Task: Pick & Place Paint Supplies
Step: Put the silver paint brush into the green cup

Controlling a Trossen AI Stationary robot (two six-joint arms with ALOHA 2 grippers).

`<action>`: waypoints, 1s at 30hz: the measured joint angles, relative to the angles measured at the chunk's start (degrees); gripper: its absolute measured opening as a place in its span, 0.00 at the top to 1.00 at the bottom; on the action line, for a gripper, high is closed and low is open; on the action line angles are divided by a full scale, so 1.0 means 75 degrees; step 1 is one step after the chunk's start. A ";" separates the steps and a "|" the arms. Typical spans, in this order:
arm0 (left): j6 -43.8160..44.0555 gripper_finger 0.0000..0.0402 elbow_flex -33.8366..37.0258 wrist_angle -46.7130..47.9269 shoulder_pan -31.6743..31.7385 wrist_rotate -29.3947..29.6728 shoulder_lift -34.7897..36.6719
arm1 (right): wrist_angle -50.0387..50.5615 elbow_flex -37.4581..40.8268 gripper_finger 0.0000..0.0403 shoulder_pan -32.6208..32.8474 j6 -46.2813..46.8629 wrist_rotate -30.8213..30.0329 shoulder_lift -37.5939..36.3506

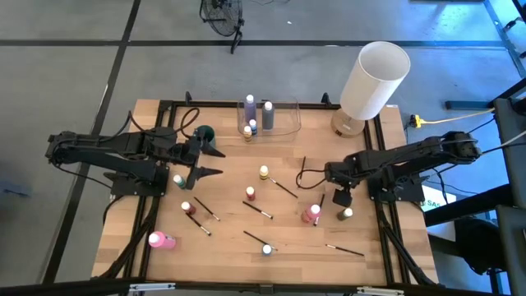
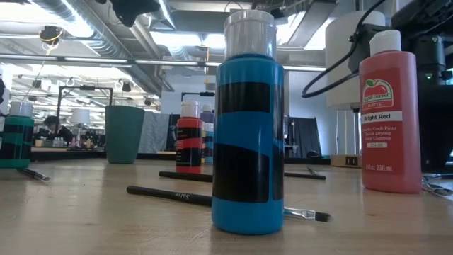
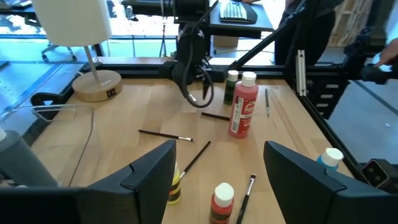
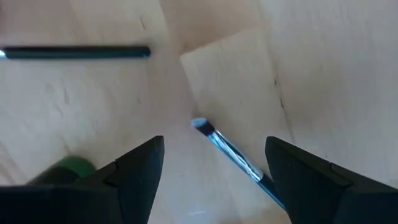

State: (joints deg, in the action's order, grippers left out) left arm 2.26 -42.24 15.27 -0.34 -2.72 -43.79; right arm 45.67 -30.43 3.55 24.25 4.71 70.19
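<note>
On the wooden table (image 1: 230,177), four bottles are seen inside a clear plastic container (image 1: 283,115); the left gripper (image 1: 212,162) and right gripper (image 1: 341,198) are spread, holding nothing.

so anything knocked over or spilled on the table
One pink bottle stands upright near the table's front left corner; the other bottles stand upright too. Brushes lie scattered. No spill shows.

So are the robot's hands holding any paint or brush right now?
No, nothing is held. The left end effector and the right end effector are both open, with nothing gripped between the fingers; a paintbrush lies under the right one.
</note>
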 joint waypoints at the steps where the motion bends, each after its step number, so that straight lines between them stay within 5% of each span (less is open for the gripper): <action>1: 0.0000 0.40 -0.0001 0.0000 -0.0003 -0.0006 -0.0001 | -0.0003 0.0024 0.29 0.0000 0.0068 0.0000 0.0000; 30: -0.0064 0.40 -0.0001 -0.0093 0.0000 -0.0009 0.0000 | -0.0385 0.0010 0.29 0.0001 0.0111 -0.0050 0.0650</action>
State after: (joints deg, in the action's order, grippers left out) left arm 1.78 -42.25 14.57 -0.34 -2.79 -43.79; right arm 42.78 -30.35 3.56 25.09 4.33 75.07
